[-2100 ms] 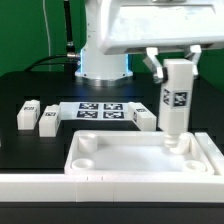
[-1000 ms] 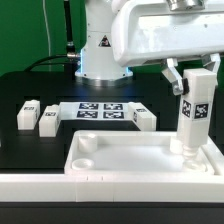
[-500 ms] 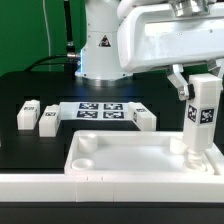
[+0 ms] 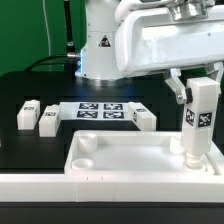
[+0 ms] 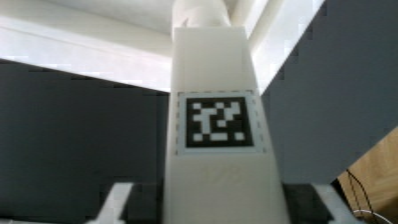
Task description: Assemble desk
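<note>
The white desk top (image 4: 130,156) lies flat near the front, tray side up, with round corner sockets. My gripper (image 4: 198,90) is shut on a white square-section leg (image 4: 197,122) and holds it upright by its upper part. The leg's lower end stands at the top's near corner socket (image 4: 188,163) on the exterior view's right. I cannot tell whether it is seated. In the wrist view the leg (image 5: 219,120) fills the middle with its tag facing the camera, and my gripper (image 5: 217,206) clamps it from both sides. Three more legs (image 4: 28,115), (image 4: 48,121), (image 4: 145,117) lie on the black table.
The marker board (image 4: 100,110) lies flat behind the desk top, between the loose legs. A long white border wall (image 4: 100,188) runs along the front edge. The robot base (image 4: 100,60) stands at the back, with cables beside it.
My gripper has carried the leg toward the exterior view's right, from the top's back right corner to its near right corner socket, and has sunk slightly. The grip has not changed.
</note>
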`<state>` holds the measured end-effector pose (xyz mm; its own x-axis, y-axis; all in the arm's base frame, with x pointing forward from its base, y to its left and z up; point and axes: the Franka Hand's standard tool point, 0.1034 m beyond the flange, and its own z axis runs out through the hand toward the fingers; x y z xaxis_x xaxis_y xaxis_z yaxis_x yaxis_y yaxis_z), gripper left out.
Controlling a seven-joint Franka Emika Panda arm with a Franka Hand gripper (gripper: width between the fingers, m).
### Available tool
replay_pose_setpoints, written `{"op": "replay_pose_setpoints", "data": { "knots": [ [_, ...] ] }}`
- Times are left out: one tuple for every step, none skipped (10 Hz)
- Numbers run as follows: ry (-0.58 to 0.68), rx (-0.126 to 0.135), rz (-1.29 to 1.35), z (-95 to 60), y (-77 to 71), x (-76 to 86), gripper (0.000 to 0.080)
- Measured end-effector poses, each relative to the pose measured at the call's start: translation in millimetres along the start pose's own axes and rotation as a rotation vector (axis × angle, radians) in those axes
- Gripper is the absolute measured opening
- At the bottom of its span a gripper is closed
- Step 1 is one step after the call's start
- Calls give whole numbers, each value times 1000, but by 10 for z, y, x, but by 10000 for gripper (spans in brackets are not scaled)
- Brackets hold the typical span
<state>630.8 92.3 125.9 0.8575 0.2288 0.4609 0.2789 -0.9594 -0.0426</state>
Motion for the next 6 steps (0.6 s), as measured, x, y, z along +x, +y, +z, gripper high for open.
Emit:
{"op": "replay_pose_setpoints", "data": {
  "knots": [
    [0, 0, 0, 1, -2, 1, 290],
    [2, -1, 0, 3, -3, 1, 290],
    [3, -2, 1, 4, 1, 3, 290],
    [5, -3, 1, 4, 7, 4, 290],
    [5, -3, 1, 4, 9, 4, 290],
    [6, -4, 1, 4, 11, 4, 290]
  ]
}}
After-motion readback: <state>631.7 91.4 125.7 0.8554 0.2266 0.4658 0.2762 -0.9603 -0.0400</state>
